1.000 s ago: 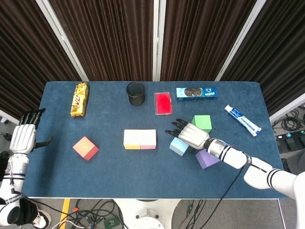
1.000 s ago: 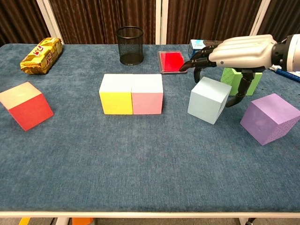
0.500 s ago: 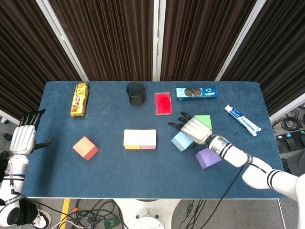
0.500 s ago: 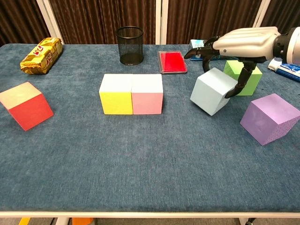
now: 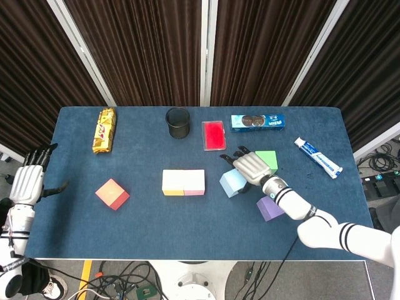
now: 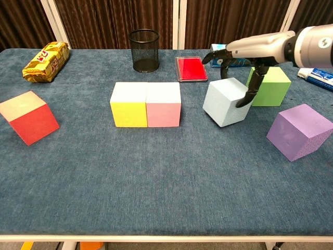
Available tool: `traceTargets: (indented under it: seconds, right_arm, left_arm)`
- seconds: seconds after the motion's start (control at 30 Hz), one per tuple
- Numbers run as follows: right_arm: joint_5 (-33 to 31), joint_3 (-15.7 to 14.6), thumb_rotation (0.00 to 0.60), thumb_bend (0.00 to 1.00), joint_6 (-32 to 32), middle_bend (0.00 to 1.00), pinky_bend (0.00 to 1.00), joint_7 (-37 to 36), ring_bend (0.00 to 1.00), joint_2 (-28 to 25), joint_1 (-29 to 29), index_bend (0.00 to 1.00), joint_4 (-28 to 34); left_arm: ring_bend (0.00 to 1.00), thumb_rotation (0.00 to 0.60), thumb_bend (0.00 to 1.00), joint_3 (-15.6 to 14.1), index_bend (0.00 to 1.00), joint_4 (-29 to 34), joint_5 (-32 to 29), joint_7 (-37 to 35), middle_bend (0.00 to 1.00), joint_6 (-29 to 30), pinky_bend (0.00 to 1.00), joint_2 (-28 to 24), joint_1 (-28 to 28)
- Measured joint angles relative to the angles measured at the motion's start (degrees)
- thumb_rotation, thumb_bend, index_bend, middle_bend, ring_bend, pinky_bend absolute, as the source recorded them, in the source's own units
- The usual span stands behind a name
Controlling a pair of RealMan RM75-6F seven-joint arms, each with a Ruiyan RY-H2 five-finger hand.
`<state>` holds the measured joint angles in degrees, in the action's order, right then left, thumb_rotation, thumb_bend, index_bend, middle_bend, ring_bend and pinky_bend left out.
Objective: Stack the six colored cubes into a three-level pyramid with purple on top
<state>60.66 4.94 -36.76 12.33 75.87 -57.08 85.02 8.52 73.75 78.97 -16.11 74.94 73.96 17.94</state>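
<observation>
A yellow cube (image 5: 172, 182) and a pink cube (image 5: 194, 182) stand side by side, touching, at mid-table. My right hand (image 5: 249, 167) reaches over a light blue cube (image 6: 222, 104) and grips it, fingers behind it and thumb on its right face; the cube is tilted, just right of the pink cube (image 6: 164, 113) with a gap between them. The green cube (image 6: 270, 87) stands behind the hand. Nearer the front right lies the purple cube (image 6: 299, 131). A red cube (image 5: 112, 194) sits far left. My left hand (image 5: 28, 181) hangs open beyond the table's left edge.
Along the back of the table (image 5: 156, 231) lie a yellow snack bag (image 5: 104, 129), a black mesh cup (image 5: 178, 122), a flat red box (image 5: 214, 135) and a blue cookie box (image 5: 257, 121). A toothpaste tube (image 5: 318, 157) lies at the right edge.
My right hand has carried the light blue cube leftward, away from the purple cube and closer to the pink one. The left hand has stayed where it was.
</observation>
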Motion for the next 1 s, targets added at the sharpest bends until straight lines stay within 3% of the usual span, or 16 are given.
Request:
traceTargets:
  seconds: [0.27,0.63,1.0]
  right_arm:
    - [-15.9,-0.1,0.600,0.06,-5.1,0.64,0.00,15.0,0.14,1.8,-4.1,0.00,5.6]
    - [-34.9,0.1,0.600,0.07,-11.5,0.64,0.00,25.9,0.14,6.2,-11.3,0.00,8.1]
    - [-42.2,0.5,0.600,0.08,-16.4,0.65,0.00,31.2,0.14,9.4,-15.0,0.00,8.3]
  left_arm:
    - [0.00,0.600,0.22,-0.5,0.08,0.2,0.8,-2.2,0.09,-0.1,0.06,-0.4,-0.3]
    - [0.00,0.600,0.21,-1.5,0.08,-0.8,3.1,-5.9,0.09,2.1,0.06,-0.9,-1.5]
    - [0.00,0.600,0.20,-2.7,0.08,-1.9,5.3,-7.7,0.09,3.6,0.06,-1.0,-2.3]
